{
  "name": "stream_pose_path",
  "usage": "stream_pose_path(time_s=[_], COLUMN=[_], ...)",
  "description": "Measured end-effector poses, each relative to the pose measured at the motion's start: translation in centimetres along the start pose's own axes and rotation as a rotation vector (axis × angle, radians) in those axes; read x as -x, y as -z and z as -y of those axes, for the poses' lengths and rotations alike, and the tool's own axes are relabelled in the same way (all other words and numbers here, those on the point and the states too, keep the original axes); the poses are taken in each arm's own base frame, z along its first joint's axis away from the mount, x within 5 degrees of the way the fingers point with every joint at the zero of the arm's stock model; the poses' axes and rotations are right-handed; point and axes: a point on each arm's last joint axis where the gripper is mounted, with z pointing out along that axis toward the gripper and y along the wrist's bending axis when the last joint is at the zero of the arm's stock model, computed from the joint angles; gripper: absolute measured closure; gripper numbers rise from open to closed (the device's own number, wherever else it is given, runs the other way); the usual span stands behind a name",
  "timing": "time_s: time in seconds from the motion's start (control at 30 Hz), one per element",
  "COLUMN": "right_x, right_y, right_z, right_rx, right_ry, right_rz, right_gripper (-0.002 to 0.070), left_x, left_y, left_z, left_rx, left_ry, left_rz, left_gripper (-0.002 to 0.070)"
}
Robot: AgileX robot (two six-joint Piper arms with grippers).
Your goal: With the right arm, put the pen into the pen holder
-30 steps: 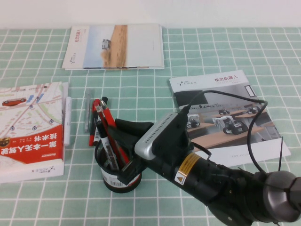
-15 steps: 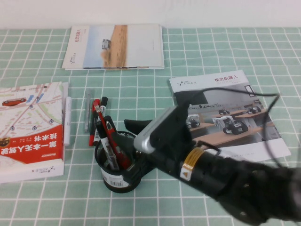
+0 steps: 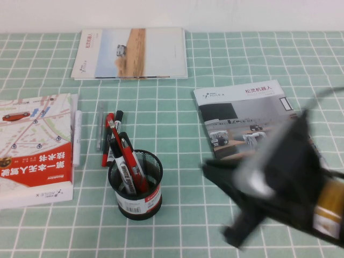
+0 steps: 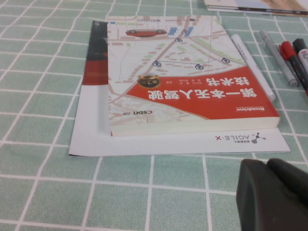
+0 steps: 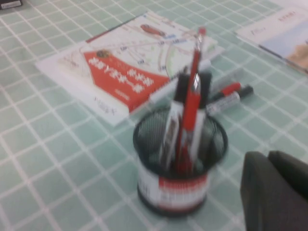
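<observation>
The red pen [image 3: 128,156] stands tilted inside the black mesh pen holder [image 3: 135,185], next to a black marker with a white label. Both also show in the right wrist view: the pen [image 5: 191,103] and the holder [image 5: 178,183]. My right gripper [image 3: 214,171] is a blurred dark shape to the right of the holder, apart from it. In its wrist view the right gripper [image 5: 267,156] is shut and empty. My left gripper [image 4: 269,166] is shut and empty over the table near the book's corner; it is out of the high view.
Loose pens [image 3: 109,134] lie on the table behind the holder. A red and white book [image 3: 35,145] lies to the left, a brochure [image 3: 131,52] at the back, and a magazine [image 3: 252,118] to the right, partly under my right arm.
My right gripper has let go of the pen and drawn back fast to the right and towards the near edge. The pen stays in the holder.
</observation>
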Motion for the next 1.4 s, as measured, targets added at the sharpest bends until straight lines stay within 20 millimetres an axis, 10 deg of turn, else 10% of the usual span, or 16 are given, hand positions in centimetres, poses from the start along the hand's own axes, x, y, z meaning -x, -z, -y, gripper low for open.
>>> stream_pose_path(time_s=[0.23,0.67,1.03,1.4], right_x=[-3.5,-9.4,-15.6,-17.0], right_y=[4.8,6.5,12.5,15.7], right_z=[-0.1,0.1,3.3,2.6], right_rx=[-0.015,-0.047,-0.528,-0.753], right_ry=[-0.012,-0.034,-0.235,-0.329], right_rz=[-0.074,-0.226,-0.01,0.077], right_gripper=[0.0694,0.0695,0.0695,0.0695], left_x=[0.0,0.0,0.0,0.0], left_y=[0.0,0.0,0.0,0.0], left_z=[0.0,0.0,0.0,0.0], left_rx=[0.0,0.0,0.0,0.0], left_ry=[0.0,0.0,0.0,0.0], left_rz=[0.0,0.0,0.0,0.0], left_gripper=[0.0679,0.0679,0.0679,0.0679])
